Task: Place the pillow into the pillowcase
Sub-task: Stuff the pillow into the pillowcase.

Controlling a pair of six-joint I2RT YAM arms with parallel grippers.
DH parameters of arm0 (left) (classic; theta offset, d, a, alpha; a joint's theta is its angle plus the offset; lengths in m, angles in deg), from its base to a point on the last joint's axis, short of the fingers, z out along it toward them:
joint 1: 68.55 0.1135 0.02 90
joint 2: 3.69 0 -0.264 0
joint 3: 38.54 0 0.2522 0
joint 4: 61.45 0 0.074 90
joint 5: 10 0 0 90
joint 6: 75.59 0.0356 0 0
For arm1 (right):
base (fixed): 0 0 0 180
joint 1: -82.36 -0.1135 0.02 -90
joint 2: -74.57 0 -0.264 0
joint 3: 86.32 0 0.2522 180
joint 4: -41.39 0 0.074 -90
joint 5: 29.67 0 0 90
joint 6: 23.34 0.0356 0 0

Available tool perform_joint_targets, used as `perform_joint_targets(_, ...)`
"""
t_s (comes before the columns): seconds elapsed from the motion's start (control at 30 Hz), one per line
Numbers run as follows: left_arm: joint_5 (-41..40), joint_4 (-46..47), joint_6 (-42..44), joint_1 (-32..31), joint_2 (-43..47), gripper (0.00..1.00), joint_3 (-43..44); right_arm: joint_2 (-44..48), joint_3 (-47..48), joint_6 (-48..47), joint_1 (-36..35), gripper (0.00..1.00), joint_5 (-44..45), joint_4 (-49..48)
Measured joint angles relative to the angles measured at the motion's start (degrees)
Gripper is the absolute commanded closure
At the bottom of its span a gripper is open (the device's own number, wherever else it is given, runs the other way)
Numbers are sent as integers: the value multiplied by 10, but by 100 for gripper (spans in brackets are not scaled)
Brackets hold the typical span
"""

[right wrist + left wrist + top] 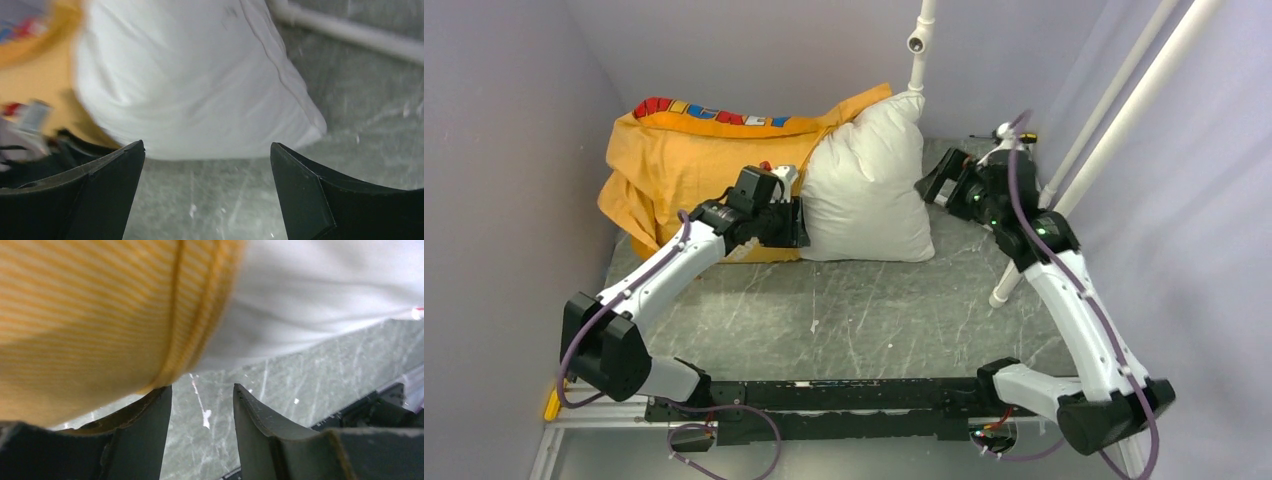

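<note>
The orange-yellow pillowcase lies bunched at the back left of the table. The white pillow sits partly inside it, its right half sticking out of the opening. My left gripper is at the case's open hem, on the pillow's near left side. In the left wrist view the left gripper is open, with only table between its fingers, and the pillowcase hem lies over the left fingertip, the pillow beside it. My right gripper stands wide open just short of the pillow, to the pillow's right.
Grey walls close in the table on the left, back and right. White poles slant down at the right, one foot resting on the table beside my right arm. Another white pole rises behind the pillow.
</note>
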Motion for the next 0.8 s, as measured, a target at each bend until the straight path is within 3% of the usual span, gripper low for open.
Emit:
perform_joint_targets(0.23, -68, 37, -12, 0, -25, 52, -10, -101, -131, -16, 17, 0, -62, -18)
perform_joint_targets(0.33, -95, 38, -16, -2, -36, 65, -10, -118, -174, -21, 28, 0, -93, -46)
perform_joint_targets(0.47, -127, 39, -23, -2, -41, 99, -11, -118, -215, -25, 44, 3, -135, -116)
perform_joint_targets(0.63, -146, 59, -23, -3, -42, 100, -23, -141, -233, -34, 56, 15, -178, -185)
perform_joint_targets(0.67, -146, 61, -22, -3, -42, 100, -23, -147, -233, -37, 56, 19, -183, -195)
perform_joint_targets(0.7, -143, 64, -18, -3, -42, 100, -23, -155, -233, -40, 57, 31, -192, -207)
perform_joint_targets(0.77, -135, 68, -14, -3, -40, 100, -25, -161, -235, -45, 59, 63, -206, -225)
perform_joint_targets(0.8, -127, 75, -12, -3, -35, 100, -29, -164, -236, -47, 61, 75, -218, -237)
